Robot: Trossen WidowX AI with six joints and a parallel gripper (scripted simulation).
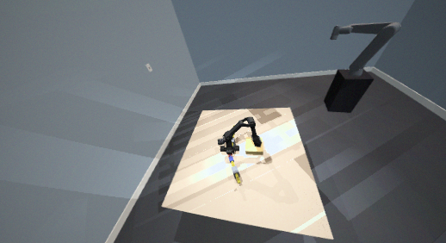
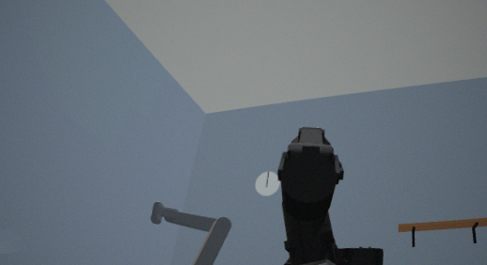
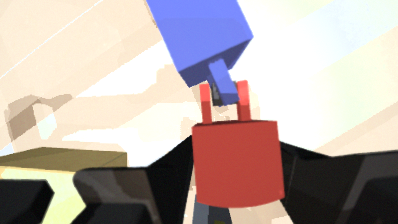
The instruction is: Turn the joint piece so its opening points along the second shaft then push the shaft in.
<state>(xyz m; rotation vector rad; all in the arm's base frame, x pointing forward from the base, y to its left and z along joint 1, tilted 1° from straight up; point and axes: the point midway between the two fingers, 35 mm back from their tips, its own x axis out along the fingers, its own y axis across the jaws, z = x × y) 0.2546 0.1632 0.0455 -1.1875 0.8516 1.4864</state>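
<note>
The red joint piece [image 3: 238, 165] is in the middle of the wrist view. Its two red arms reach a small dark hinge at the blue end piece [image 3: 207, 32] [image 1: 231, 159] of the first shaft. The blue piece is tilted relative to the red one in the wrist view. My gripper [image 3: 220, 137] [image 1: 230, 150] is closed, with one black finger on each side of the red piece. A thin gap shows beside its lower left edge. A grey part [image 3: 204, 214] with a yellow mark shows below the red piece. The red piece's opening is hidden, and the arm mostly hides the second shaft.
A yellow box-like block [image 1: 254, 147] [image 3: 45, 192] stands beside the work, under the arm's base. A grey and yellow block [image 1: 236, 177] stands on the pale mat [image 1: 194, 194]. Another grey arm [image 1: 374, 47] [image 2: 193, 220] on a black pedestal stands far off.
</note>
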